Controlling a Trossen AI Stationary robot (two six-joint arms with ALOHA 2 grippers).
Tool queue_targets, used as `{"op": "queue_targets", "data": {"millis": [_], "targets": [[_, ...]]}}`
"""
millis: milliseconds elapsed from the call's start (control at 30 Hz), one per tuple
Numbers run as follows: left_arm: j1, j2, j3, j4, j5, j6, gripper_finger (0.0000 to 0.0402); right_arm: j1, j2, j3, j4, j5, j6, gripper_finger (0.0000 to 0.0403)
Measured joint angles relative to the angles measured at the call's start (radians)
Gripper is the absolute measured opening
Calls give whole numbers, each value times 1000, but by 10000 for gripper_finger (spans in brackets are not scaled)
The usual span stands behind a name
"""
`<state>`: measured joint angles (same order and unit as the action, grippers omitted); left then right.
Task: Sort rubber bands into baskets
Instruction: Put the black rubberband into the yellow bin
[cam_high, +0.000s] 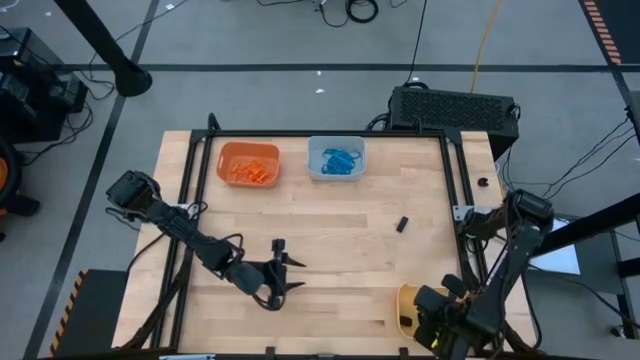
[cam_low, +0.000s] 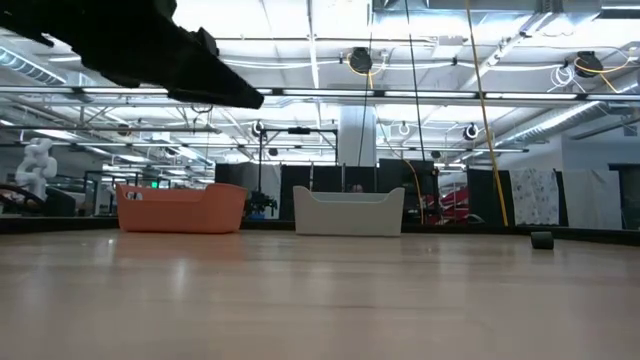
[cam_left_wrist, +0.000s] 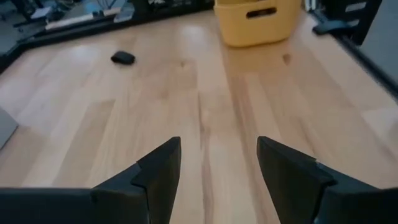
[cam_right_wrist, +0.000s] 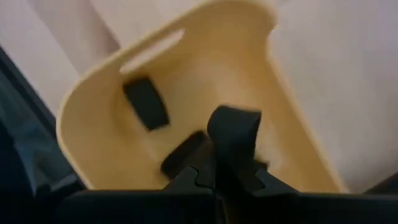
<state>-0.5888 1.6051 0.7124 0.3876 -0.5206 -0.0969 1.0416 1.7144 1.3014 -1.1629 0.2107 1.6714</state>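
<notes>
The table (cam_high: 330, 225) is a wooden top with a dark frame along its sides. The orange basket (cam_high: 247, 164) sits near the far edge at about 11 o'clock, full of orange bands (cam_high: 250, 172). Just beside it, at about 12 o'clock, is the blue-grey basket (cam_high: 336, 158) with blue bands (cam_high: 340, 159) inside. The two baskets do not touch. The yellow basket (cam_high: 412, 305) is at the near edge at about 5 o'clock, close to the right frame. The right gripper (cam_right_wrist: 217, 163) is just above the yellow basket, pinched tight on a black band (cam_right_wrist: 233, 132). Two more black bands (cam_right_wrist: 146, 103) lie on the basket floor. One black band (cam_high: 402, 224) lies alone on the wood at about 3 o'clock, well apart from every basket. The left gripper (cam_high: 283, 270) hangs low over the table at about 7 o'clock, near the front edge, its fingers (cam_left_wrist: 163, 169) partly open with nothing between them. The wide middle of the table is bare wood, so there is lots of room there.
</notes>
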Motion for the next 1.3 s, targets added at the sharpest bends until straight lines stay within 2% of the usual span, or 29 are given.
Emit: {"op": "queue_targets", "data": {"millis": [167,267,467,633,800,933,1100,1200,1300], "targets": [[4,0,0,20,12,24,218,6,37,0,54,-92,-7,3],[6,0,0,26,14,29,218,4,42,0,43,-123,-1,22],[6,0,0,24,31,33,218,-37,35,0,-3,-245,37,100],[6,0,0,24,35,33,219,-79,-16,0,-14,-271,7,168],[6,0,0,26,39,33,219,-131,-112,0,-121,-236,7,219],[6,0,0,27,49,31,219,-209,-171,0,-289,-144,44,242],[6,0,1,31,86,25,219,-334,-223,0,-291,-22,-107,259],[6,1,1,31,104,25,219,-430,-251,-8,-281,1,-214,265],[6,1,1,31,105,25,219,-529,-300,-73,-227,5,-316,267]]}}
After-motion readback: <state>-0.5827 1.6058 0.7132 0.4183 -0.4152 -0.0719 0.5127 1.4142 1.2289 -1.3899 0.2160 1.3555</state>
